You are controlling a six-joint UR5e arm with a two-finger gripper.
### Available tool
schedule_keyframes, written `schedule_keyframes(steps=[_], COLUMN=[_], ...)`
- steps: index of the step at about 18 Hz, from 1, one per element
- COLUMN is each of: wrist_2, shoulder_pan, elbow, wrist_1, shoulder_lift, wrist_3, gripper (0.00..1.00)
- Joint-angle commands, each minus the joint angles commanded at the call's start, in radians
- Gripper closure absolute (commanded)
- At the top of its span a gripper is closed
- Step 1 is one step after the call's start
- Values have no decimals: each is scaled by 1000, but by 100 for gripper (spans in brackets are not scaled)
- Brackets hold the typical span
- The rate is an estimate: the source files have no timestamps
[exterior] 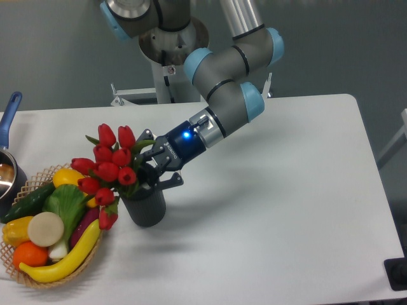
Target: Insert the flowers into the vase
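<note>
The flowers (108,170), a bunch of red tulip buds with green leaves, lean to the left out of the mouth of the vase (145,207), a dark grey cylinder standing on the white table. The stem ends are hidden inside the vase and behind the fingers. My gripper (154,164) reaches in from the right, just above the vase's rim, and is opening around the green stems. The lowest buds hang over the basket's edge.
A woven wicker basket (39,280) with a banana, orange, cucumber and other produce sits directly left of the vase, touching the blooms. A blue-handled metal pot (9,112) is at the far left edge. The arm's base (166,44) stands behind the table.
</note>
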Motion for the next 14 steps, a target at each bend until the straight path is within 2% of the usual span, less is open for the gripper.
schedule_keyframes(steps=[2, 5, 7, 10, 14], wrist_2=[0, 2, 9, 119, 185], shoulder_pan=[3, 9, 11, 23, 46], elbow=[5, 6, 12, 18, 32], wrist_1=[2, 0, 0, 2, 2], shoulder_lift=[2, 6, 12, 41, 81], wrist_3=[3, 5, 5, 5, 5], gripper=[7, 1, 0, 0, 0])
